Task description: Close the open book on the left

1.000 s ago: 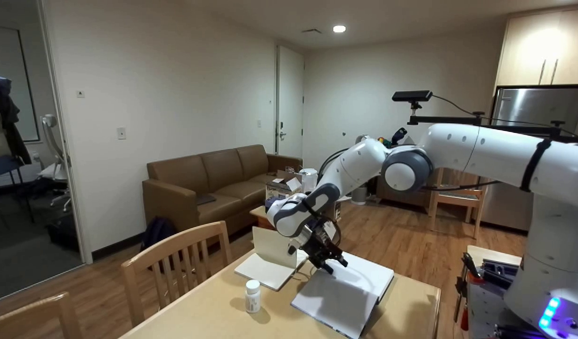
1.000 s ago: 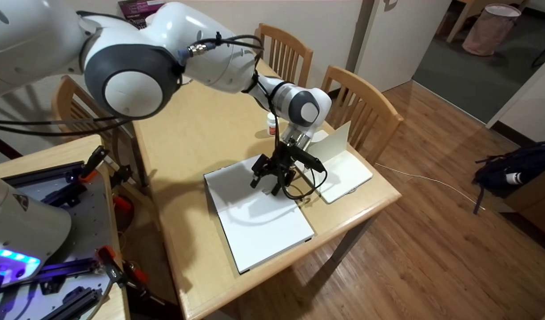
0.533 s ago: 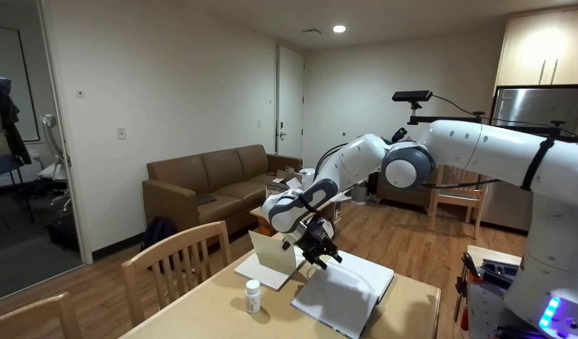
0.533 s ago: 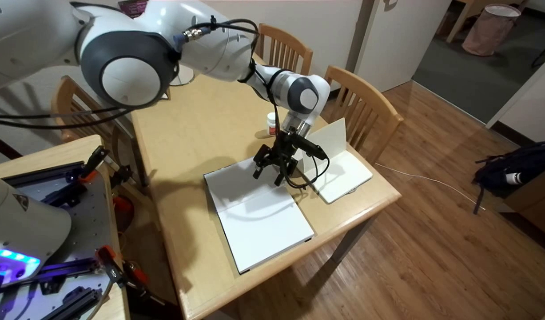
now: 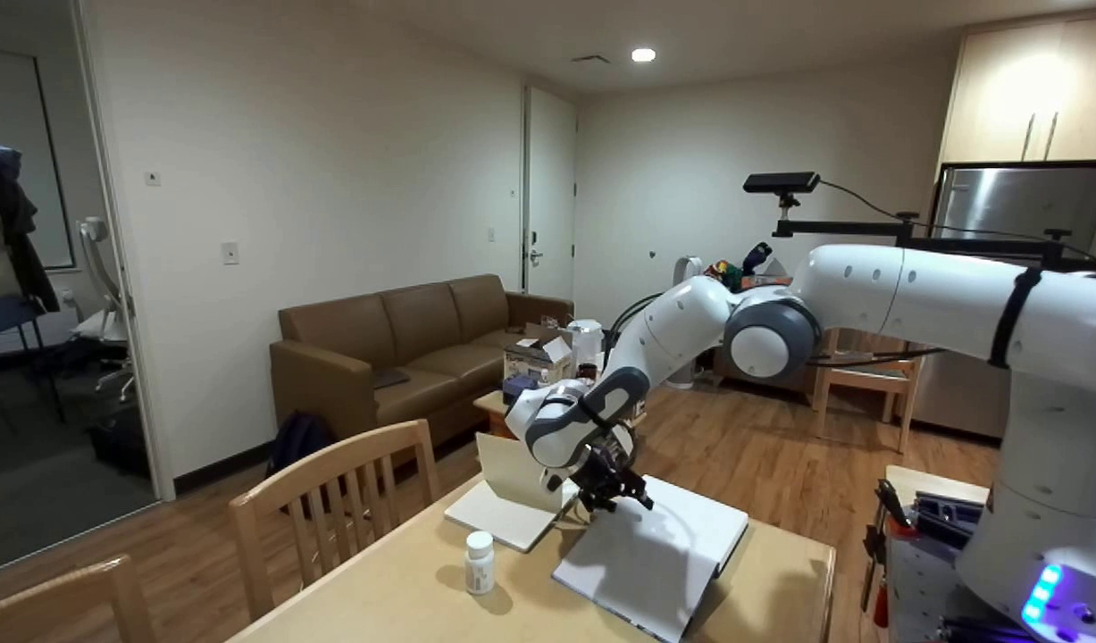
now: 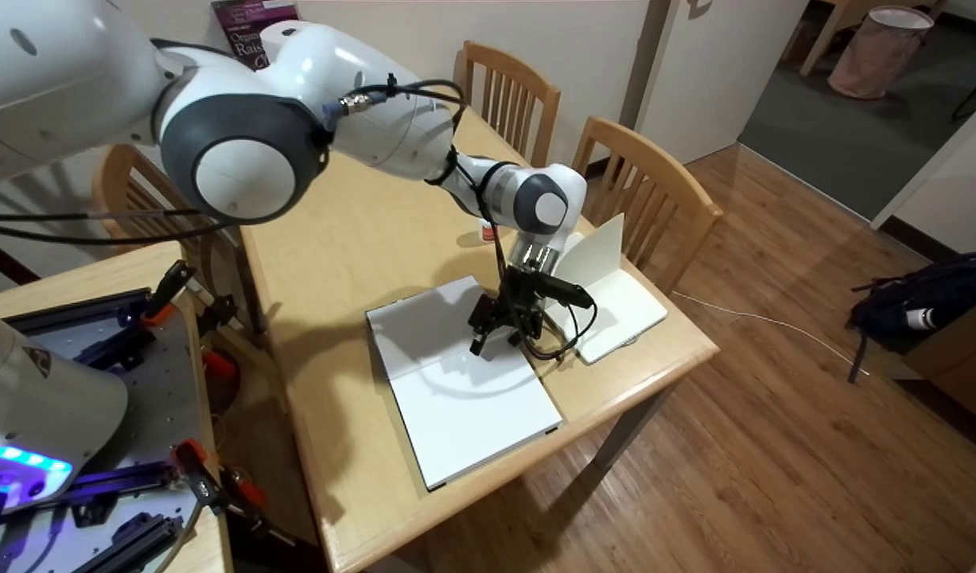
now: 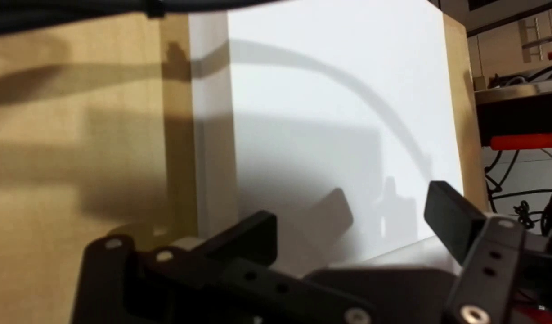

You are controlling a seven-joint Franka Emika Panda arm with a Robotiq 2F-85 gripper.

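Gripper [image 6: 495, 342] wide-jawed over the big book [image 6: 460, 390]

Spread well apart, both jaws, with white page [image 7: 302, 94] showing between the fingers [image 7: 246, 240] in the wrist view. Angled down over the big book, close to the side facing the small book [image 6: 611, 302]; touching the page or just clear of it, cannot tell.

Flat and open on the table [image 6: 360, 239]: the big book, white pages up, one half shaded and the other bright in both exterior views. Just beside it, across a strip of table: the small book, also open, with one cream leaf [image 6: 603, 253] standing up. Left-right order reversed between the exterior views; which of the two meant by the task, cannot tell.

Upright on the table, near the small book: a white bottle [image 5: 480, 564], partly hidden by the arm [image 6: 253, 171] in an exterior view. Across the top of the wrist view: a blurred dark cable [image 7: 91, 9], with a curved shadow [image 7: 302, 60] below it on the page. Beside the table: chairs [image 5: 333, 471]. Farther off: a brown sofa [image 5: 414, 335] and, on the floor [image 6: 734, 461] in an exterior view, a dark backpack [image 6: 909, 290].
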